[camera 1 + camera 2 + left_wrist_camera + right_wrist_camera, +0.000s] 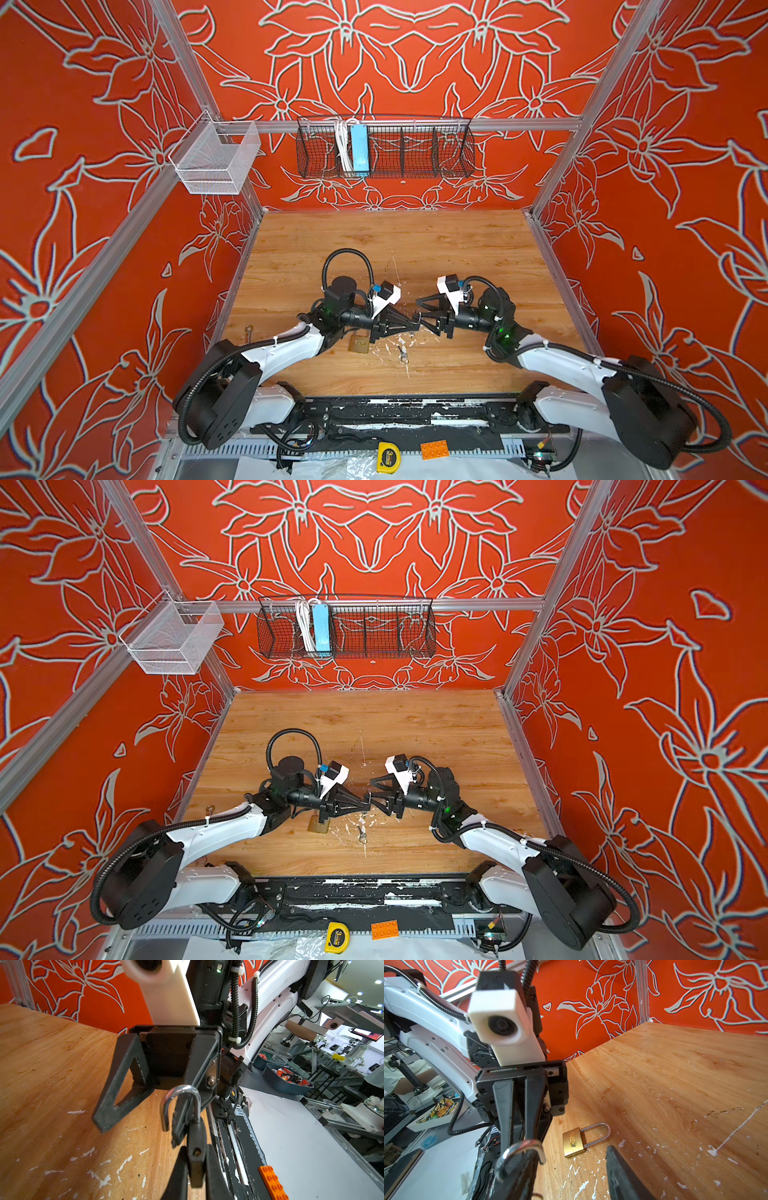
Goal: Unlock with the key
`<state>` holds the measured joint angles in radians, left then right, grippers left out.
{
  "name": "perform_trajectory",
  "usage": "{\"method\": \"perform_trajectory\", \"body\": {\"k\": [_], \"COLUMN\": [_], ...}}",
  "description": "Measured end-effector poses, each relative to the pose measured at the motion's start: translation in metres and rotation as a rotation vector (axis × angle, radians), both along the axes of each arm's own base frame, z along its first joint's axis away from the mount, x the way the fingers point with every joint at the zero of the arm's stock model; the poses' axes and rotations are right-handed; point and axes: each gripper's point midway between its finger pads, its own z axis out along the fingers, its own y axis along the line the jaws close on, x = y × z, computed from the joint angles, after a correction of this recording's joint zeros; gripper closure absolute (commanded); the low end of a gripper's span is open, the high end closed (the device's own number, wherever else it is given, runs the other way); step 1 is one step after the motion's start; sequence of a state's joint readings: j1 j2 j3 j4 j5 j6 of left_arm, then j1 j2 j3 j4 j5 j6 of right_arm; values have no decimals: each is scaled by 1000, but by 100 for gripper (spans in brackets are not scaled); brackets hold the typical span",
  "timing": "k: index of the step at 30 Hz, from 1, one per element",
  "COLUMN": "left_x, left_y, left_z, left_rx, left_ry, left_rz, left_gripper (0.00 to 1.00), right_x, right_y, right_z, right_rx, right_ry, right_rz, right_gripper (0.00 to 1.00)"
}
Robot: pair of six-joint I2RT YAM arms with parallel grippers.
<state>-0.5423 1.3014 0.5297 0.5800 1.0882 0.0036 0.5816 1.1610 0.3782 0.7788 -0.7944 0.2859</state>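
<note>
On the ledge in front of the counter (pixel 374 249) lie a yellow tape measure (pixel 388 457) and an orange brick (pixel 434 449). Just inside the counter's front edge, near its middle, a small key (pixel 402 353) on a ring lies flat among white paint flecks, and a brass padlock (pixel 573 1144) lies on its side just beside it. Above these the two arms meet. The left hand (pixel 409 324) is clamped on the flat faces of a second padlock (pixel 196 1159), held off the counter with its shackle (pixel 180 1089) pointing at the right hand (pixel 138 1134). The right hand's fingers stand apart and grip nothing, and one of them seems to reach through the shackle loop. In the left wrist view one shackle leg looks free of the body, though I cannot tell for sure. The padlock should be dense, rigid and slick, so a firm squeeze on the broad faces suits it, keeping the keyhole end clear. The key is thin, light and flush with the wood, so it is likely to skid; the ring or wide head is the better hold. On the far wall hangs a black wire basket (pixel 415 162).
</note>
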Motion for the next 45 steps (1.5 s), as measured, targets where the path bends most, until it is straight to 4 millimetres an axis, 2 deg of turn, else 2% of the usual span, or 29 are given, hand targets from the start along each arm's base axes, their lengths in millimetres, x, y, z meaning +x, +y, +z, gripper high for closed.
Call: {"method": "perform_trajectory", "body": {"k": [7,15,20,23,29,34,39,42,45], "left_x": [2,28,46,56,84,98,107,114,116], "left_y": [-2,0,-2,3,32,49,52,47,39], "left_z": [-1,-9,-11,-15,-38,-37,-35,-33,-39], "left_rx": [3,41,69,90,175,208,248,249,255], "left_ry": [15,17,-24,-51,-48,-63,-46,-28,29], "left_rz": [-9,144,274,379,637,768,806,804,779], "left_gripper": [100,100,100,100,100,100,100,100,100], "right_x": [13,40,50,52,57,50,42,42,46], "right_y": [-6,-27,-40,-43,-48,-57,-73,-74,-63], "right_z": [-3,-11,-12,-13,-15,-6,4,3,-8], "right_rx": [-23,-92,-119,-128,-141,-104,-45,-50,-93], "right_ry": [13,34,28,31,27,-25,-85,-108,-82], "right_rz": [-96,-311,-418,-440,-480,-505,-556,-562,-514], "right_gripper": [44,43,42,42,39,33,3,2,2]}}
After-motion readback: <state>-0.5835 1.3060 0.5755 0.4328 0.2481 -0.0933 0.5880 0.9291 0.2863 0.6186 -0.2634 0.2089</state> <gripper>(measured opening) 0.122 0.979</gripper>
